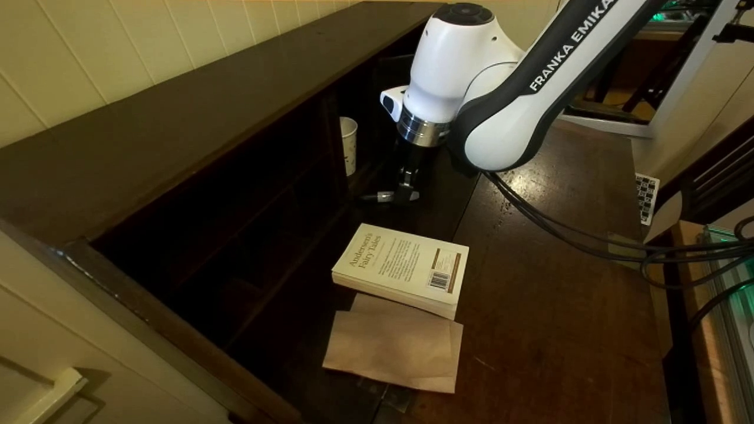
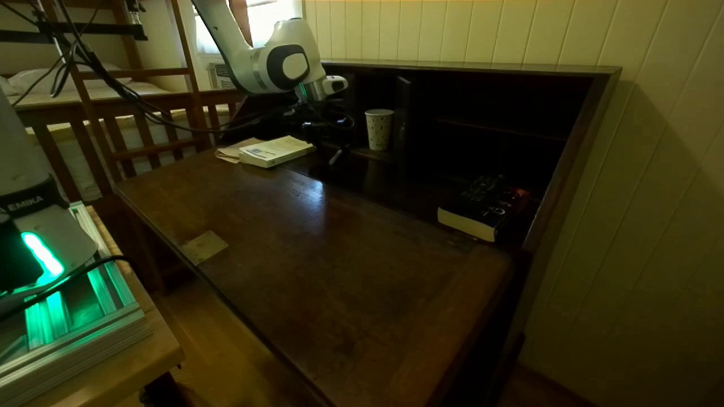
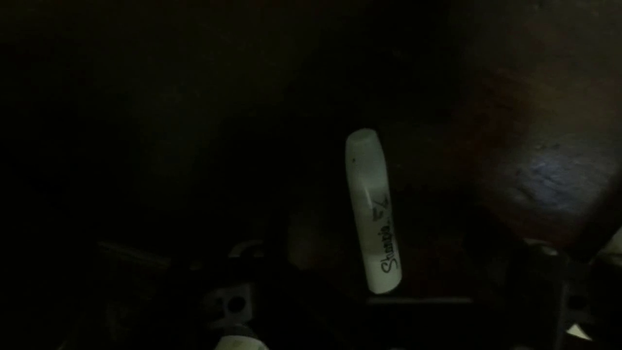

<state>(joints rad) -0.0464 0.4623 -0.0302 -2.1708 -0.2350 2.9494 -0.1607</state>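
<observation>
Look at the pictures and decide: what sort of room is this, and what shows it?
Probably a bedroom in a home: a bed stands beyond a wooden desk that bears a book of fairy tales.

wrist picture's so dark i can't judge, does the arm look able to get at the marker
Probably yes: in the wrist view the marker shows between the open jaws with nothing seen covering it, though their height is hard to judge.

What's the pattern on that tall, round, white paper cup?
Small dark marks dot the cup, clearest in an exterior view.
</observation>
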